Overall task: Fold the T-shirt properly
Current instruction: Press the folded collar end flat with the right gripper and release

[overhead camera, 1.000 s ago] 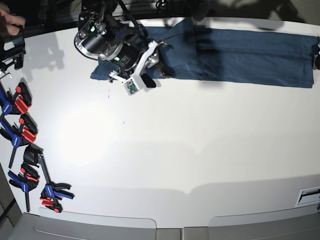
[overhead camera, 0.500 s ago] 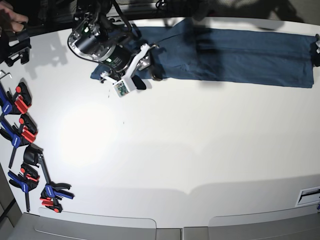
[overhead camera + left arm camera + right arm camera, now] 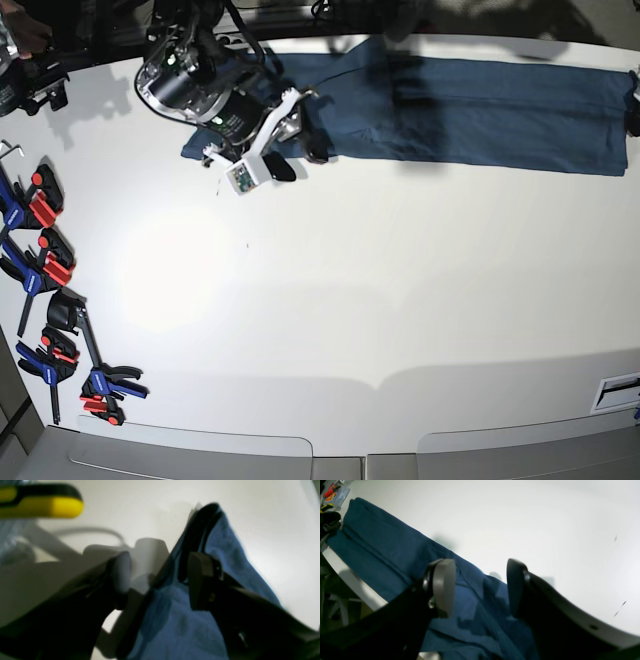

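Note:
The dark navy T-shirt [image 3: 460, 100] lies folded into a long strip along the table's far edge. My right gripper [image 3: 298, 160] hovers open over its left end, near the front hem. In the right wrist view the gripper [image 3: 480, 587] has its two fingers wide apart, with wrinkled T-shirt [image 3: 395, 555] beneath and nothing held. My left gripper [image 3: 160, 577] is at the shirt's right end; only a dark bit of it shows in the base view [image 3: 634, 105]. Its fingers stand apart, with the T-shirt edge [image 3: 225, 555] lying between and beside them.
Several blue-and-red clamps [image 3: 40, 260] lie along the table's left edge. A person's hand [image 3: 15, 30] holds a black clamp [image 3: 25, 80] at the far left corner. A yellow-and-black tool [image 3: 42, 505] lies past the shirt's right end. The table [image 3: 400, 300] is white.
My right gripper has shifted a little to the left along the shirt's left end. The hand at the far left corner has lifted the black clamp further back.

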You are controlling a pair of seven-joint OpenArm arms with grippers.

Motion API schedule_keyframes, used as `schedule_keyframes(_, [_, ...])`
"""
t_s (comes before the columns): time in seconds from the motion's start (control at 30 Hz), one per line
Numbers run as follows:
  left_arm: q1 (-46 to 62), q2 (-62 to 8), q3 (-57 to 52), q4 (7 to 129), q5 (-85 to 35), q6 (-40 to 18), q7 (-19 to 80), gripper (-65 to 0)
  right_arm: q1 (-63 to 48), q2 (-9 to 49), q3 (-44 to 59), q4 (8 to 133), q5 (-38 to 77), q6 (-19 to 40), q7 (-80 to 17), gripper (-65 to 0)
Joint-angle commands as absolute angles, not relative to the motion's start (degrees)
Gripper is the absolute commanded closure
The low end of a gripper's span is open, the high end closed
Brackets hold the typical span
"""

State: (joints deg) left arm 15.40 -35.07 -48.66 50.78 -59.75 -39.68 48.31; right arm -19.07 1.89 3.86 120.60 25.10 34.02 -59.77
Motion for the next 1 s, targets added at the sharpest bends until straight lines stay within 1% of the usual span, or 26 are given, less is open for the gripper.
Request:
schedule_keyframes(0.0, [15.94,-36.34,-49.01,51.24,-61.39,-40.00,49.87,-33.7,-18.74,1.89,3.79,121.69,26.13,34.02,-58.26,-30.4])
schedule_keyframes(0.13, [16.05,-35.79,-48.90,51.24,-64.23,-40.00,53.63,-33.7,-18.74,1.89,3.79,121.69,26.13,34.04,-57.89,-30.4])
schedule_keyframes(0.27, [16.05,-35.20,-46.96,51.24,-64.16,-40.00,53.80,-33.7,-18.74,1.89,3.79,121.69,26.13,34.04,-57.76,-30.4])
schedule_keyframes(0.37, [16.03,-35.11,-43.22,51.24,-64.18,-40.00,53.87,-33.5,-18.74,1.89,3.79,121.69,26.13,34.04,-57.76,-30.4])
schedule_keyframes(0.47, [16.03,-35.11,-39.94,51.24,-64.14,-40.00,51.53,-33.4,-18.74,1.89,3.79,121.69,26.13,34.04,-57.78,-30.4])
schedule_keyframes(0.53, [16.03,-35.09,-39.55,51.24,-64.14,-40.00,50.94,-29.6,-18.74,1.89,3.79,121.69,26.13,34.04,-57.84,-30.4])
schedule_keyframes(0.57, [16.03,-35.16,-39.59,51.24,-64.14,-40.00,50.96,-25.9,-18.76,1.89,3.79,121.69,26.11,34.02,-57.84,-30.4])
schedule_keyframes(0.73, [16.03,-35.42,-39.70,51.27,-64.25,-40.00,50.87,-0.2,-18.74,1.89,3.79,121.69,25.91,34.02,-57.84,-30.4])
schedule_keyframes(0.8, [16.03,-35.40,-39.70,51.53,-65.34,-40.00,50.81,0.0,-18.74,1.89,3.79,121.69,25.43,33.98,-57.82,-30.4])
schedule_keyframes(0.87, [16.03,-35.42,-39.70,51.72,-67.02,-40.00,50.70,0.0,-18.74,1.89,3.81,121.69,25.21,32.25,-57.82,-30.4])
schedule_keyframes(0.97, [16.05,-35.38,-39.70,53.69,-68.47,-40.00,51.03,0.0,-18.74,1.89,3.81,121.69,20.23,29.39,-57.41,-30.4])
